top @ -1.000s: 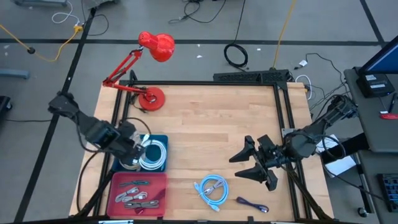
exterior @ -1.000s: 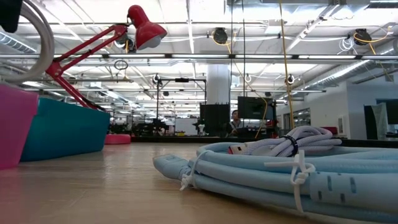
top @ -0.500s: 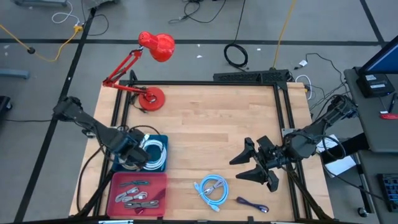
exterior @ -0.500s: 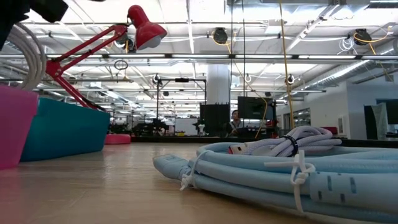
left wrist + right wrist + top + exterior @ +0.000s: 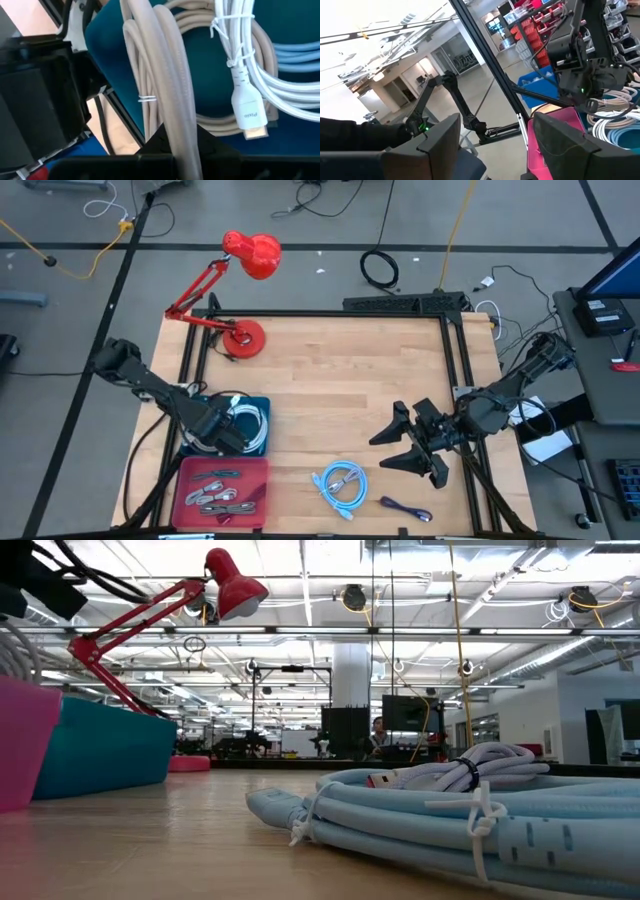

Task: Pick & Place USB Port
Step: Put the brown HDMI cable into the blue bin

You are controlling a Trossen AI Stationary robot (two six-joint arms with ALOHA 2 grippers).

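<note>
The left arm reaches in from the table's left edge with its left gripper low and its fingers closed tight, while the right arm rests at the right side, its right gripper hovering with both fingers spread wide apart.

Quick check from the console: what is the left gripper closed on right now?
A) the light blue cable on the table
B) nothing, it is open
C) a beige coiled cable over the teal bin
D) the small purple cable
C: the left wrist view shows the left gripper clamping a beige coiled cable above the teal bin.
</note>
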